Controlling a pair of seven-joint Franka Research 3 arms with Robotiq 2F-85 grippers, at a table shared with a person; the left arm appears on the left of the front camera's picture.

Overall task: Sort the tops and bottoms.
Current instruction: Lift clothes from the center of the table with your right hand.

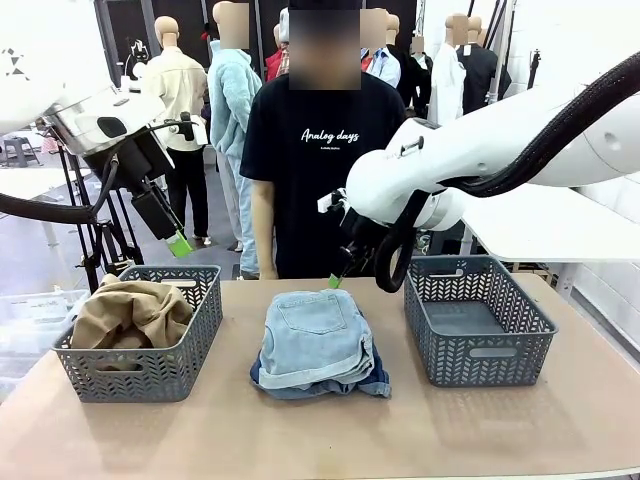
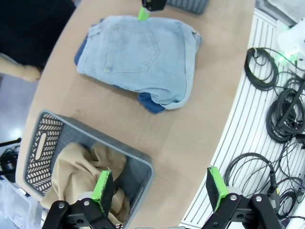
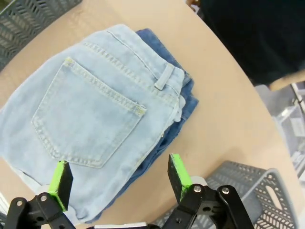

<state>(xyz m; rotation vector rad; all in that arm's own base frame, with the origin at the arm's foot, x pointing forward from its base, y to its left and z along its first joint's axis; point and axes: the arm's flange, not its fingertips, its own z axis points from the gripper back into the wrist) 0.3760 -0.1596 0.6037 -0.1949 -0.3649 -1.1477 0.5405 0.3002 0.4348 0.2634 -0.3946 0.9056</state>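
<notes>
The bottoms lie stacked mid-table: a pale blue denim piece [image 1: 315,335] [image 2: 143,57] [image 3: 90,114], pocket up, on top of dark blue denim [image 1: 322,386] [image 2: 150,102] [image 3: 183,100]. A tan top [image 1: 130,310] [image 2: 76,167] is bunched in the left grey basket [image 1: 150,375] [image 2: 45,138]. My left gripper [image 1: 176,241] [image 2: 159,186] hangs open above that basket, holding nothing. My right gripper [image 1: 335,279] [image 3: 119,175] hovers open over the far edge of the denim pile, clear of it; its green tip [image 2: 143,13] appears in the left wrist view.
An empty grey basket [image 1: 478,320] [image 3: 248,191] stands at the right of the table. A person in a black printed T-shirt [image 1: 320,150] stands at the far side. Cables [image 2: 286,109] lie on a white slatted surface beyond the table's near edge.
</notes>
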